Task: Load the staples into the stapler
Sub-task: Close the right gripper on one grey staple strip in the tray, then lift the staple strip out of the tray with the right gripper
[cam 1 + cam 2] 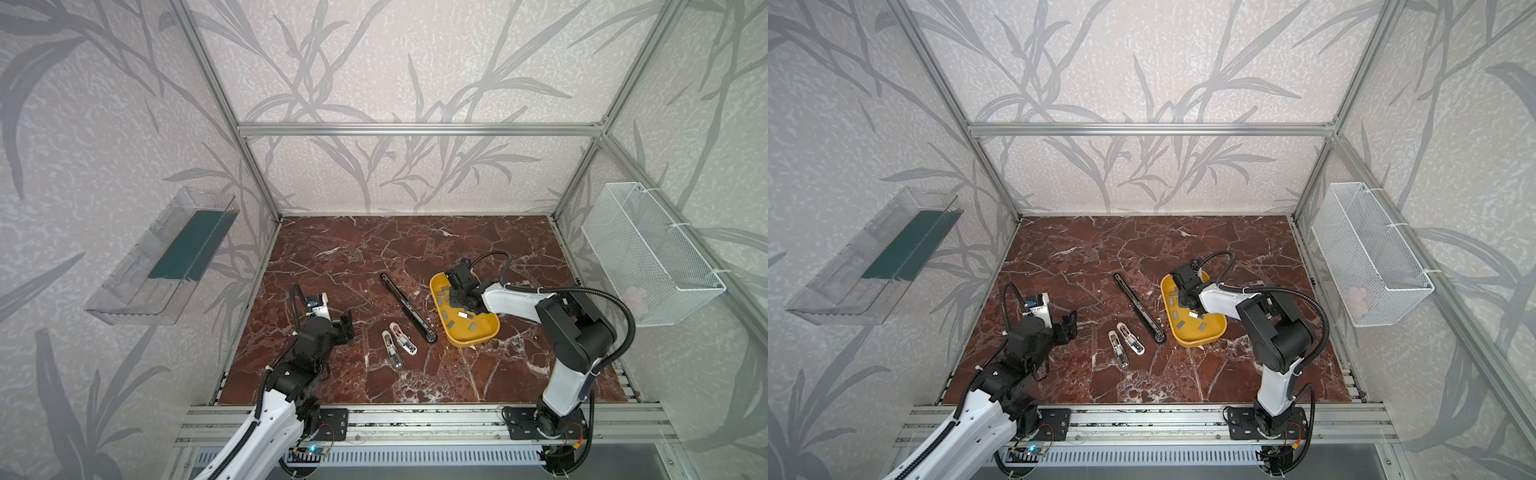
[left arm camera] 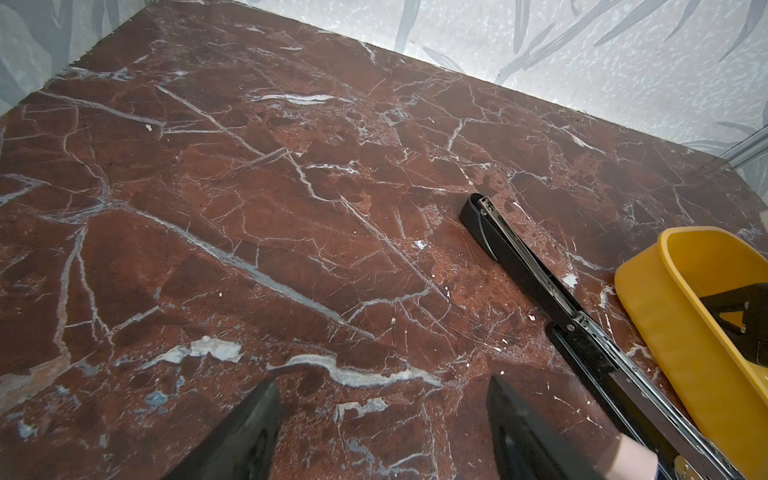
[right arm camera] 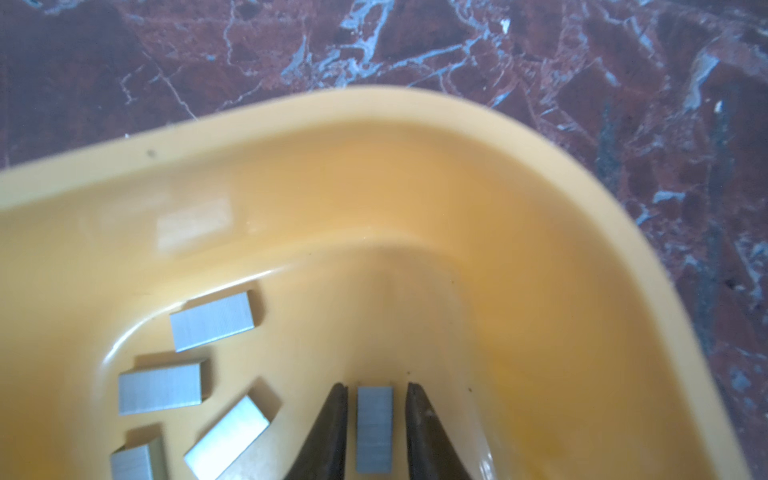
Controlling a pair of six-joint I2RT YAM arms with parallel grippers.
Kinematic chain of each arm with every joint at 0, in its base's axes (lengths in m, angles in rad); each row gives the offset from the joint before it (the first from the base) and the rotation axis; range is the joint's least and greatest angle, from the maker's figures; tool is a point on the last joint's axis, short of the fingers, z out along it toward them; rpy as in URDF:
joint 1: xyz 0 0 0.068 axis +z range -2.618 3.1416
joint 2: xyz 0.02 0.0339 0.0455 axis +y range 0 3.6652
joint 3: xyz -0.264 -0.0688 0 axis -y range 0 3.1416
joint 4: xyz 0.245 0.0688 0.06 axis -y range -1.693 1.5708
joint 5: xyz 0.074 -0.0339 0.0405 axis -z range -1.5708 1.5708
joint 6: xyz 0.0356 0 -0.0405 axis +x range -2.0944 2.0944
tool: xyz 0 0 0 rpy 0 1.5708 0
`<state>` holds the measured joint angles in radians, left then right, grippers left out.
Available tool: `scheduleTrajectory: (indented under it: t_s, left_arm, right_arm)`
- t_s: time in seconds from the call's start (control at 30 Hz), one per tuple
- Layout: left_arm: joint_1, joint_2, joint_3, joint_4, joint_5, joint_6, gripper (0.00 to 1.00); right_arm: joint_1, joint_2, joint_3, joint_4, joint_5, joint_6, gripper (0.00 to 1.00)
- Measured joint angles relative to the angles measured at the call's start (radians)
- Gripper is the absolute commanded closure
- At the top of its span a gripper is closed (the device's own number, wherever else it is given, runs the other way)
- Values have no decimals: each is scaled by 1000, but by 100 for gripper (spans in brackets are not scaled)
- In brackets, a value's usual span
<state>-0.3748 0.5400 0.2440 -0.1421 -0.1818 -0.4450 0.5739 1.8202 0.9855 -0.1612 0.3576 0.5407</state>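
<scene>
Straddling one of the staples in the tray toward the bench's right edge, my right hand is narrowly open, not yet gripping; left hand wide, empty. Pickup step, I judge; next, pinch squarely and lift.

the staples are seen as short flat grey metal strips, scattered at odd angles on the floor of a yellow tray. a glinting strip is picked out in both top views. a single strip is framed lengthwise between the fingertips of the right hand, with a narrow gap left on each side. a long black stapler is laid opened flat on the worktop just beside the tray, its metal rail upward. a small stapler is spread open near it.
</scene>
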Motion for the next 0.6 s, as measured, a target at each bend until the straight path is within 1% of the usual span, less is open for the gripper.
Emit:
scheduleTrajectory:
  t_s: [0.07,0.17,0.47,0.6]
  left_arm:
    - [0,0,0,0,0,0,22]
    - [0,0,0,0,0,0,22]
    - [0,0,0,0,0,0,22]
    - [0,0,0,0,1,0,22]
  right_arm:
    - [0,1,0,4,-2,5,80]
    - [0,5,0,16,-5,13,83]
    - [0,6,0,20,-6,13,87]
    - [0,6,0,21,-6,13,87]
